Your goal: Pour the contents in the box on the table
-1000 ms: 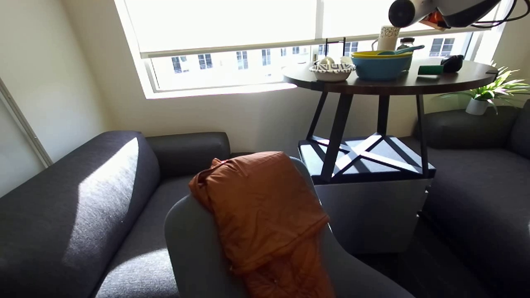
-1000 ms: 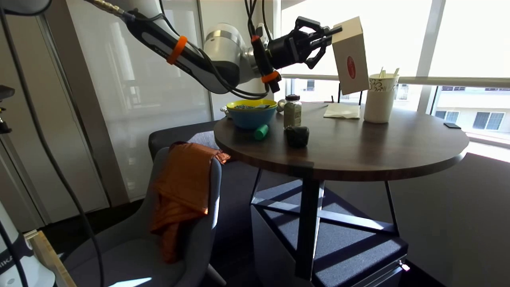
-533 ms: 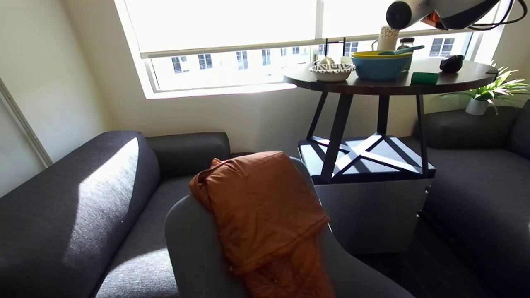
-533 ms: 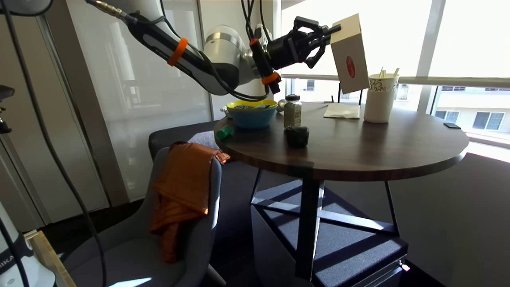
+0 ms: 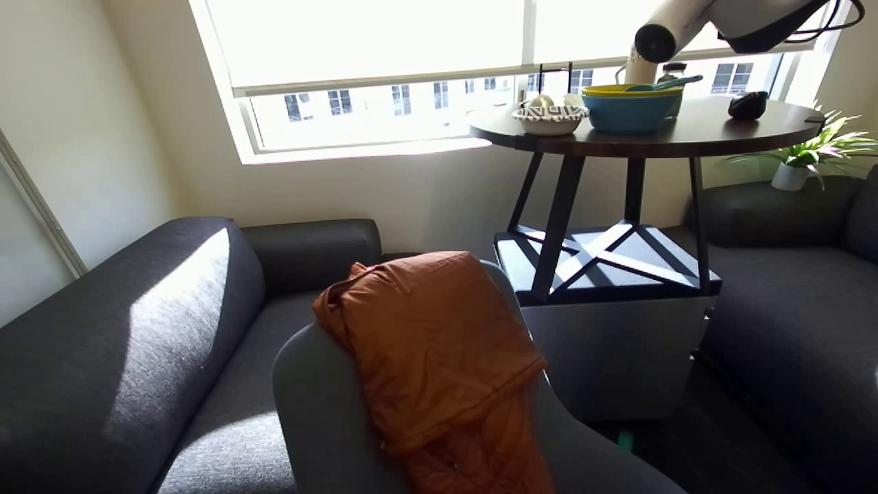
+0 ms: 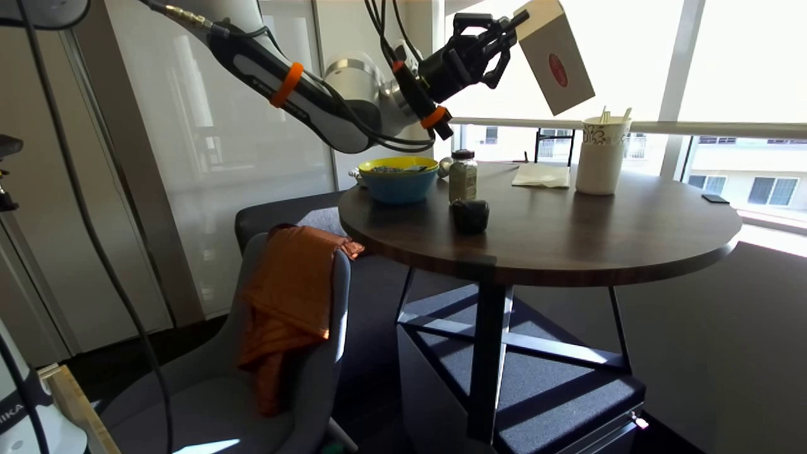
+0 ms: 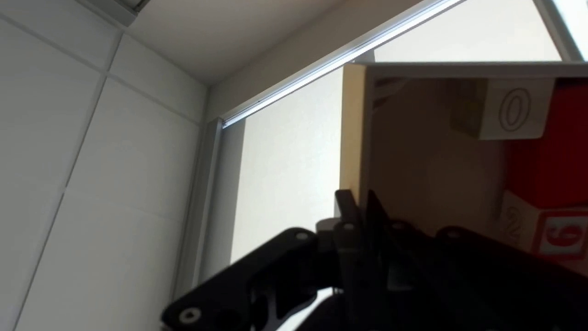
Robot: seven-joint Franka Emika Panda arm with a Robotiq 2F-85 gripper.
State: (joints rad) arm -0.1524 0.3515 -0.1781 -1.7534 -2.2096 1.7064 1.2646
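Observation:
The tan box [image 6: 558, 63] is held tilted in the air above the round dark table [image 6: 599, 243], a little above and left of the white cup. My gripper [image 6: 520, 22] is shut on the wall of the box at its upper edge. In the wrist view, the fingertips [image 7: 360, 200] stand on either side of the box wall [image 7: 353, 124]. Inside the box are a white number block [image 7: 514, 112], a red-framed block [image 7: 562, 234] and a red thing [image 7: 565, 142]. In an exterior view the gripper and the box are out of the picture.
On the table stand a teal-blue bowl [image 6: 398, 186], a spice jar [image 6: 463, 176], a black object [image 6: 470, 216], a white cup with cutlery [image 6: 602, 161] and a napkin [image 6: 542, 175]. A patterned bowl [image 5: 551, 118] stands beside the teal-blue one. A green cylinder [image 5: 625, 440] is on the floor.
The box has risen and tilted further, its lower end swinging up and outward. The green cylinder has rolled along the table past the bowl, off the edge and down to the floor.

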